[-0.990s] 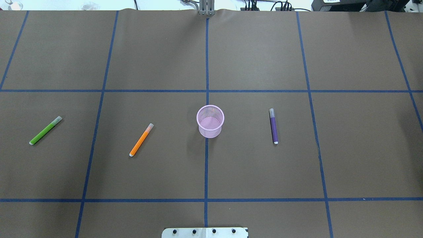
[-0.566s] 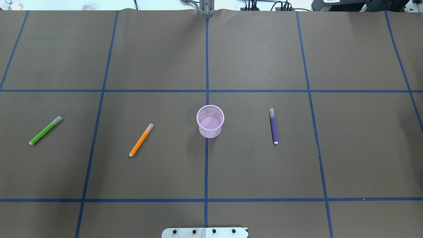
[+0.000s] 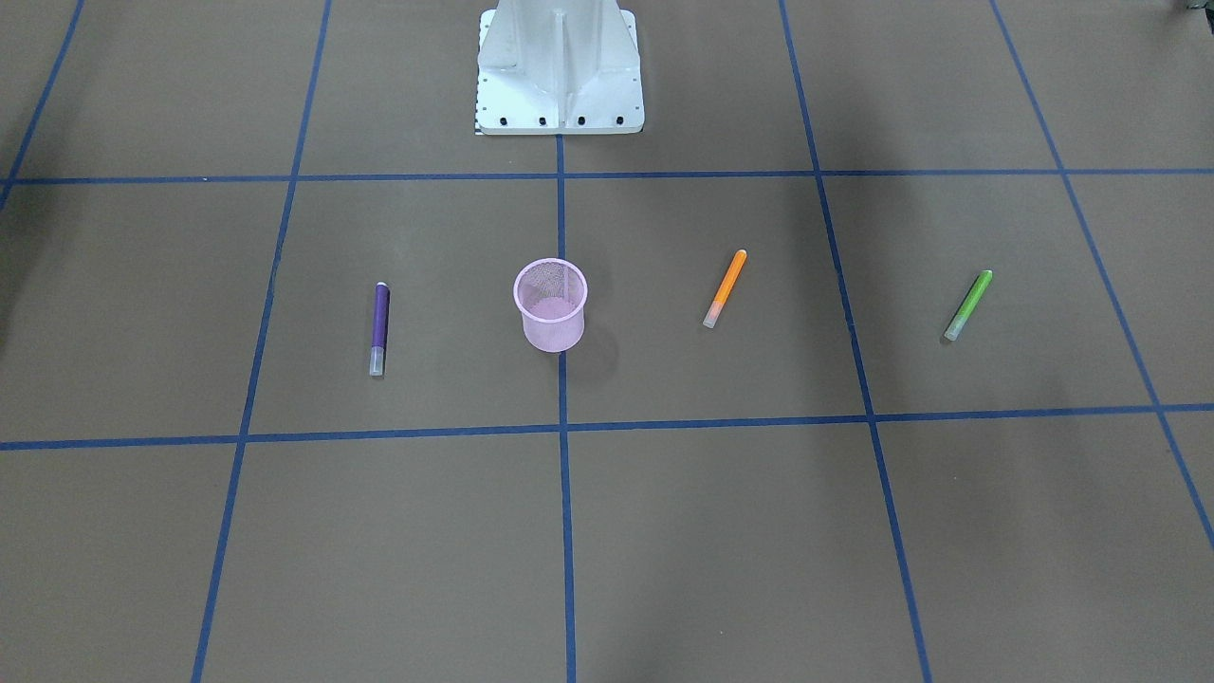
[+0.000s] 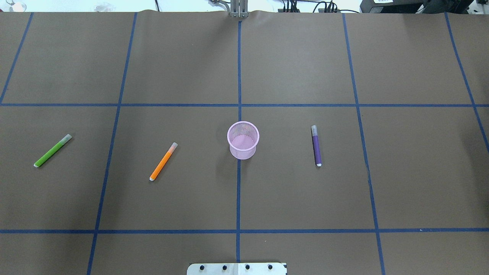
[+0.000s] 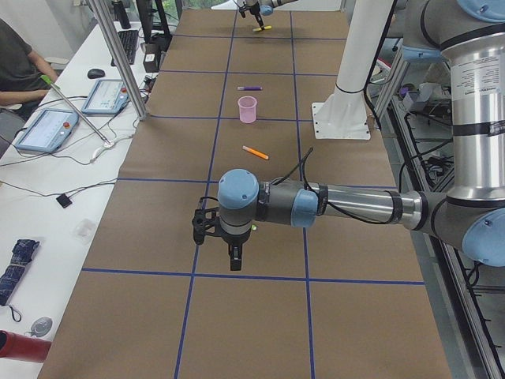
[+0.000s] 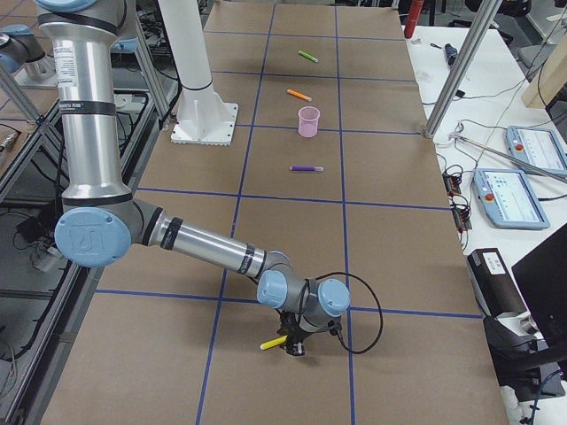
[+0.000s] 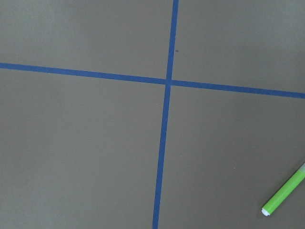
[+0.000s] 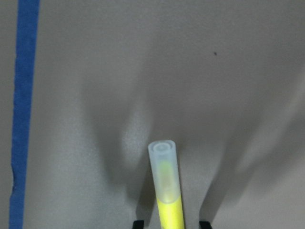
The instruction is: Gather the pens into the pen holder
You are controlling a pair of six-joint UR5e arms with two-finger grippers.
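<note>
The pink mesh pen holder (image 4: pixel 243 139) stands upright at the table's middle. An orange pen (image 4: pixel 163 161) and a green pen (image 4: pixel 52 150) lie to its left, and a purple pen (image 4: pixel 316 146) lies to its right. A yellow pen (image 8: pixel 167 191) lies far out at the table's right end (image 6: pixel 273 343). My right gripper (image 6: pixel 293 347) is low over it; in the right wrist view its fingertips (image 8: pixel 138 223) stand apart on either side of the pen, closing. My left gripper (image 5: pixel 233 257) hovers near the green pen (image 7: pixel 284 195); I cannot tell whether it is open or shut.
Brown paper with blue tape grid lines (image 4: pixel 238 191) covers the table. The robot's white base (image 3: pixel 560 71) stands at the table's robot-side edge. Operators' tablets and cables (image 5: pixel 47 126) lie on a side desk beyond the far edge.
</note>
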